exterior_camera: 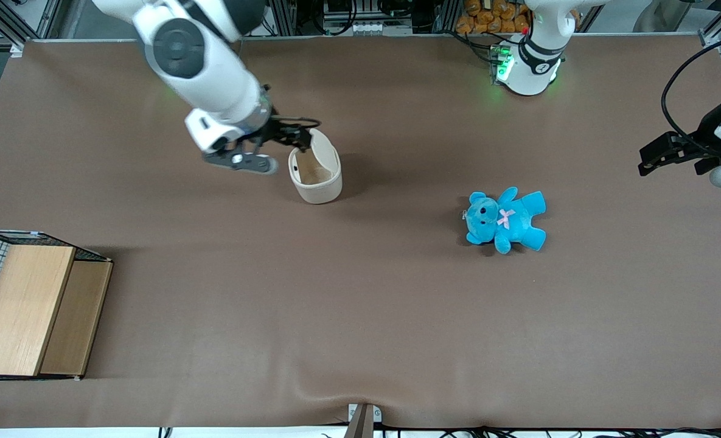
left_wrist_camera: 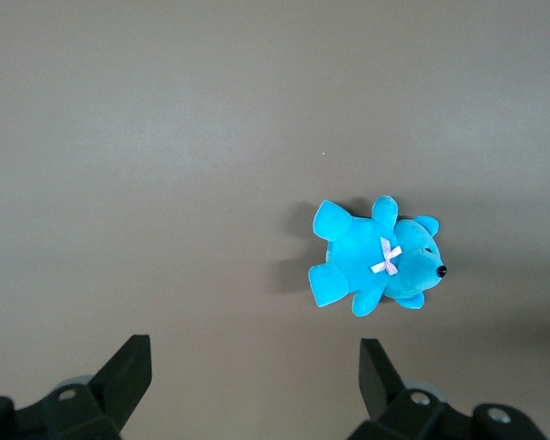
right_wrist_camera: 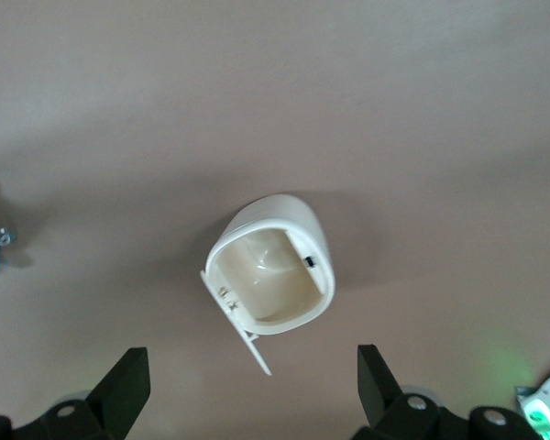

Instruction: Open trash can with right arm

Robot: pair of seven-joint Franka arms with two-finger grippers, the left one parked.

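We record the trash can [exterior_camera: 316,176], lid [right_wrist_camera: 241,332] raised, interior bare. The gripper [right_wrist_camera: 247,390] hovers above it, fingers spread wide, grasping nothing.

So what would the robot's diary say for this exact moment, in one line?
lid: swung open, upright | small cream-white plastic trash can: standing, inside visible | right arm's hand: open, above can | blue plush teddy bear: lying toward parked arm's end

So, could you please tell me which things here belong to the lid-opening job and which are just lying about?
Job:
- trash can, lid raised, inside visible
- right arm's gripper, open, well above the can's raised lid

Lying about:
- blue teddy bear, toward the parked arm's end
- wooden box with wire mesh, nearer the front camera
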